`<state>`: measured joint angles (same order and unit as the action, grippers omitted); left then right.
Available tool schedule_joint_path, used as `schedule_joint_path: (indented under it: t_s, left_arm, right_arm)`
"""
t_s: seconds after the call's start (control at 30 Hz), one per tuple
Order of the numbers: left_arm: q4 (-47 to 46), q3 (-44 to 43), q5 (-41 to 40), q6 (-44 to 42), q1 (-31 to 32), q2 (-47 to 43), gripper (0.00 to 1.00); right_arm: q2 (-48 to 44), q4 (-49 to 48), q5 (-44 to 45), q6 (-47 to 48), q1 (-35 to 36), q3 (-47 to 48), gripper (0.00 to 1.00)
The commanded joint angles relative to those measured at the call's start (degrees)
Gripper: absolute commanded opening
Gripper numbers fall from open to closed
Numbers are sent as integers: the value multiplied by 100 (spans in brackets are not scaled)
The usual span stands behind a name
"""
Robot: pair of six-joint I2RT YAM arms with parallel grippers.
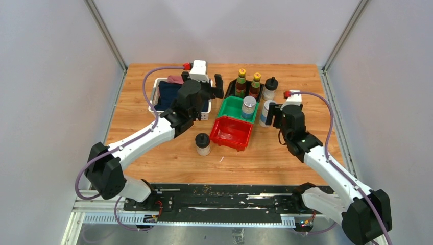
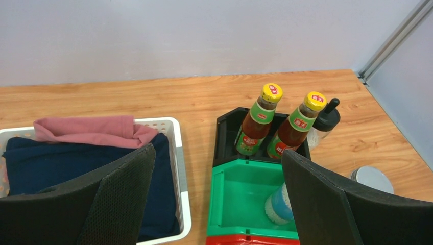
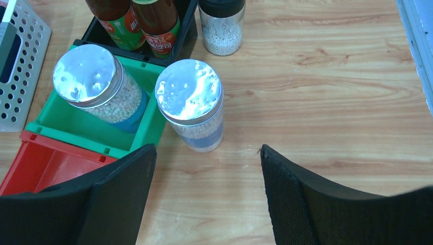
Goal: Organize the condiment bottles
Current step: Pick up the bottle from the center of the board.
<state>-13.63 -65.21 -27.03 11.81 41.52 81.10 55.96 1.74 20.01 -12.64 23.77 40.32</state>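
R pincer wide, empty, poised at silver-lidded blue-labelled clear shaker, which stands on wooden table just beside green plastic bin holding matching shaker; prob. next pick. L pincer wide, empty.

Top view:
- white perforated plastic basket of dark cloth half covered by left arm
- silver-lidded clear shaker beside green plastic bin, near side behind right gripper
- label print too small to read

Left wrist view:
- red plastic bin only sliver at bottom edge
- twin shaker inside green bin mostly behind black finger

Right wrist view:
- two slim dark sauce bottles cut by top edge, caps unseen
- squat black-lidded jar lid clipped
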Motion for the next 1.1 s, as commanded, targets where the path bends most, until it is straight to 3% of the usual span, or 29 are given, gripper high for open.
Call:
schedule_joint_path:
  t_s: [0.0, 0.23, 1.07]
  left_arm:
    - [-205, -29, -22, 34, 67, 43, 97]
    - [-471, 172, -86, -11, 76, -8, 97]
    - [-856, 549, -171, -107, 76, -171, 97]
  right_arm:
    - [77, -1622, 198, 370, 124, -474, 78]
    - [481, -3097, 238, 845, 242, -1167, 79]
    - [1244, -3970, 713, 1440, 532, -1259, 84]
